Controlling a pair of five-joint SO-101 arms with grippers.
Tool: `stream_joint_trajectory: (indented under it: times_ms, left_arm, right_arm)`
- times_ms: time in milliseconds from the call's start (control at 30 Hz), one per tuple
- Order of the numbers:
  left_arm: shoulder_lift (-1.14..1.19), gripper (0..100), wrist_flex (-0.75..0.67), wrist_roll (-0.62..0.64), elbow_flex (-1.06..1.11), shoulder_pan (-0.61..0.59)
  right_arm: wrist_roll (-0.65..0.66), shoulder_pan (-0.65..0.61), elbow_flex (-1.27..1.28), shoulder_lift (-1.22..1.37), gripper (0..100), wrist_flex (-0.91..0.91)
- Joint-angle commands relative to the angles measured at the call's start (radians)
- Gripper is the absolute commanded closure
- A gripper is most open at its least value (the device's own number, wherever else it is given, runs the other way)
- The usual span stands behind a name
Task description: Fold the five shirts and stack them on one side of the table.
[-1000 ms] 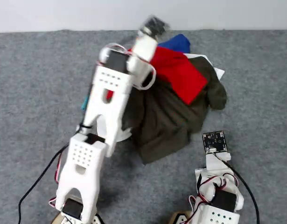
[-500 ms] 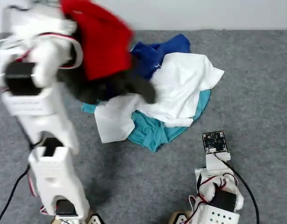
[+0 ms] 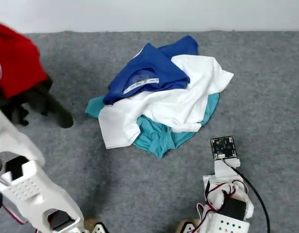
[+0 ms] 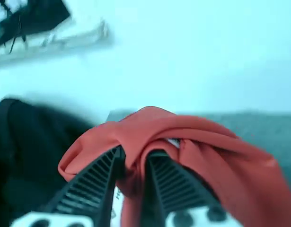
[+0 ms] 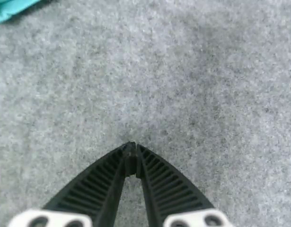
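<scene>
A red shirt (image 3: 15, 60) hangs in the air at the far left of the table, with a dark olive shirt (image 3: 40, 104) dangling beneath it. My left gripper (image 4: 135, 152) is shut on the red shirt (image 4: 202, 151), whose fabric bunches between the jaws. In the middle lies a pile: a blue shirt (image 3: 147, 70) on top, a white shirt (image 3: 178, 104) under it, a teal shirt (image 3: 159, 136) at the bottom. My right gripper (image 5: 131, 151) is shut and empty above bare carpet near the front right, close to a teal corner (image 5: 13, 7).
The grey carpet (image 3: 266, 87) covers the table, with free room right of the pile and in front of it. The left arm's white body (image 3: 27, 184) stands at the front left. The right arm's base (image 3: 224, 204) sits at the front right.
The left arm swung left and up, carrying the red and dark olive shirts off the pile to the far left. The blue, white and teal shirts are now uncovered. The right arm has not moved.
</scene>
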Motion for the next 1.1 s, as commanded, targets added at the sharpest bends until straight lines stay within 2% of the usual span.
stream_joint_trajectory:
  times_ms: [0, 167, 300, 367, 567, 700, 900, 1067]
  left_arm:
    - [-0.063, 99, 0.012, -0.048, 0.094, -0.081]
    - [-0.072, 97, 0.012, -0.161, 0.283, -0.147]
    - [-0.072, 82, 0.012, -0.183, 0.348, -0.198]
    - [-0.072, 77, 0.012, -0.183, 0.349, -0.206]
    - [-0.072, 77, 0.012, -0.183, 0.344, -0.196]
    - [-0.072, 77, 0.012, -0.173, 0.349, -0.167]
    - [-0.094, 77, 0.015, -0.127, 0.357, -0.063]
    - [-0.232, 77, 0.015, -0.127, 0.55, 0.1]
  right_arm:
    - [-0.009, -0.005, 0.014, -0.01, 99.0, -0.015]
    - [-0.009, -0.005, 0.014, -0.01, 99.0, -0.015]
    - [-0.009, -0.005, 0.014, -0.01, 99.0, -0.015]
    - [-0.009, -0.005, 0.014, -0.01, 99.0, -0.015]
    - [-0.009, -0.005, 0.014, -0.01, 99.0, -0.015]
    - [-0.009, -0.005, 0.014, -0.01, 99.0, -0.015]
    - [-0.009, -0.005, 0.014, -0.01, 99.0, -0.015]
    - [-0.009, -0.005, 0.014, -0.01, 99.0, -0.015]
